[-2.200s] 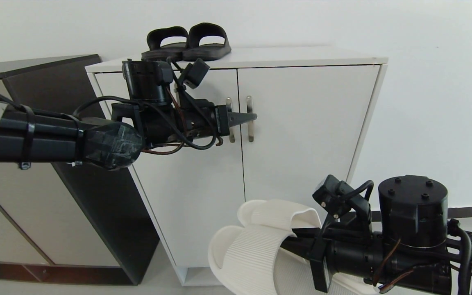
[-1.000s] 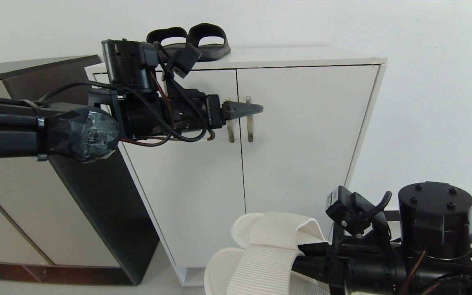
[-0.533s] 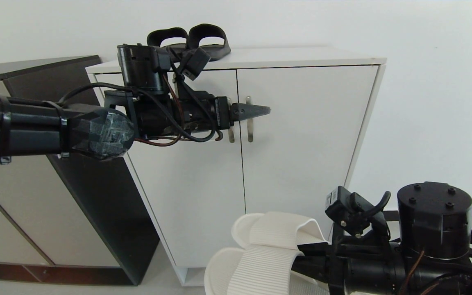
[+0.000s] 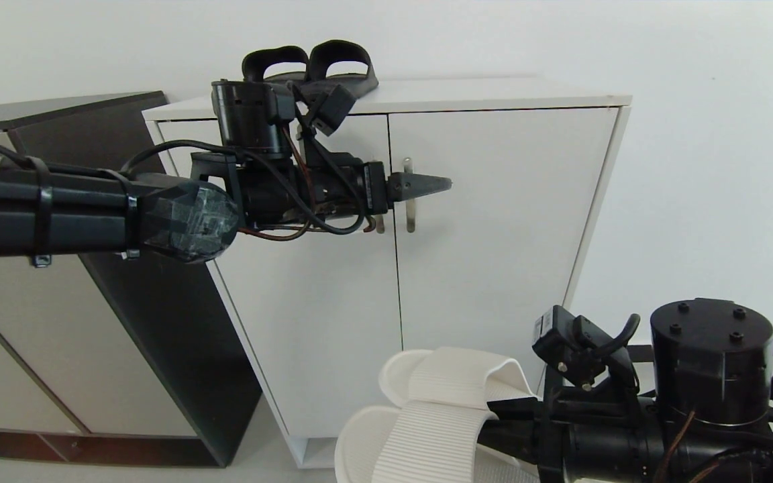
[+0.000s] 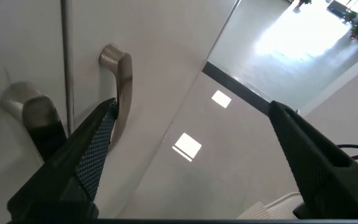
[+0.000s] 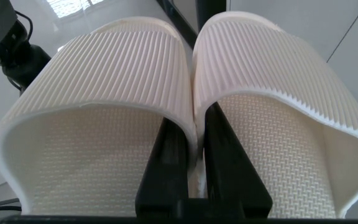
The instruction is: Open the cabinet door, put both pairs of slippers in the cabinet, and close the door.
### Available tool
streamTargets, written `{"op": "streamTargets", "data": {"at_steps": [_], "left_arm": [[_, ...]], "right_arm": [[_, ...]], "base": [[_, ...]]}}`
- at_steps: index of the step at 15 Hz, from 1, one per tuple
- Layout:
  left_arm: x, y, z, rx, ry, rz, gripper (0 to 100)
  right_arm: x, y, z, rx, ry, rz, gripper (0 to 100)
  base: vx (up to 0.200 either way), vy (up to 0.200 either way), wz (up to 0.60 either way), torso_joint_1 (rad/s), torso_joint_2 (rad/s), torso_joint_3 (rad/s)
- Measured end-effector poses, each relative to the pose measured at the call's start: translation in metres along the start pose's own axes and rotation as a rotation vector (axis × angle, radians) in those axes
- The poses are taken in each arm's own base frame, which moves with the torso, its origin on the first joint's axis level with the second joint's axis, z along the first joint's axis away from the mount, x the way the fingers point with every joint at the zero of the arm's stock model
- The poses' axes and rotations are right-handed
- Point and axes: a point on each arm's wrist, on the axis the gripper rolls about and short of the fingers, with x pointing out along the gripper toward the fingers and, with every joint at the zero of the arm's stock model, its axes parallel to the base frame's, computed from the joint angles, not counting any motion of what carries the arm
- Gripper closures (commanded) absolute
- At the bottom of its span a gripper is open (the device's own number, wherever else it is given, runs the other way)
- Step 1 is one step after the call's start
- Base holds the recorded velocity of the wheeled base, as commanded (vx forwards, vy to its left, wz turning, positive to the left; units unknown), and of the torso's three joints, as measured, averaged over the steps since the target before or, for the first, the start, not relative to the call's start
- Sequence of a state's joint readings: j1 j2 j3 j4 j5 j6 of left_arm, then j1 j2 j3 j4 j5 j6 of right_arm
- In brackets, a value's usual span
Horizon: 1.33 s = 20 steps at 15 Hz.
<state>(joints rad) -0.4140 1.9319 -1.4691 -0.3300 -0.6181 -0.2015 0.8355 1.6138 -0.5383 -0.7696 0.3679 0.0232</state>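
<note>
The white cabinet [image 4: 494, 201] stands with both doors shut. A pair of black slippers [image 4: 313, 64] rests on its top at the left. My left gripper [image 4: 443, 183] is open at handle height, its tips just past the right door's metal handle [image 4: 410, 201]. In the left wrist view that handle [image 5: 118, 78] lies beside one finger [image 5: 86, 162] of the left gripper [image 5: 192, 106], and the left door's handle [image 5: 33, 112] lies outside it. Low in front of the cabinet, my right gripper [image 6: 197, 155] is shut on the white slippers [image 4: 440, 402], pinching their inner sides together [image 6: 194, 118].
A dark grey cabinet [image 4: 125, 288] stands against the white one's left side. A white wall is behind and to the right. Pale floor [image 5: 278, 50] runs past the cabinet's right side.
My left gripper moved slightly right, its tips staying just past the right handle. The right arm sank slightly with the white slippers, then stayed still.
</note>
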Motion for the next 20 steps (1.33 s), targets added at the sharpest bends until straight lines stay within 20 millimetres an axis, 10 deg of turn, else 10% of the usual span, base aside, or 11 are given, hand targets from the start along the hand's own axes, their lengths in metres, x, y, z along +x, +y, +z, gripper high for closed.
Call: {"op": "streamTargets", "data": {"at_steps": [2, 3, 10, 20], "left_arm": [[0.003, 0.002, -0.004, -0.008, 0.011, 0.0, 0], [0.004, 0.003, -0.005, -0.011, 0.015, -0.001, 100], [0.004, 0.003, -0.01, -0.015, 0.028, 0.004, 100], [-0.035, -0.05, -0.032, -0.006, 0.052, -0.061, 100]], "right_arm": [[0.0, 0.0, 0.0, 0.0, 0.0, 0.0, 100], [0.0, 0.0, 0.0, 0.0, 0.0, 0.0, 100], [0.0, 0.0, -0.001, 0.001, 0.003, 0.001, 100], [-0.003, 0.005, -0.007, -0.029, 0.021, 0.044, 100]], "base": [[0.0, 0.0, 0.0, 0.0, 0.0, 0.0], [0.0, 0.0, 0.0, 0.0, 0.0, 0.0], [0.0, 0.0, 0.0, 0.0, 0.0, 0.0], [0.0, 0.0, 0.0, 0.0, 0.0, 0.0]]}}
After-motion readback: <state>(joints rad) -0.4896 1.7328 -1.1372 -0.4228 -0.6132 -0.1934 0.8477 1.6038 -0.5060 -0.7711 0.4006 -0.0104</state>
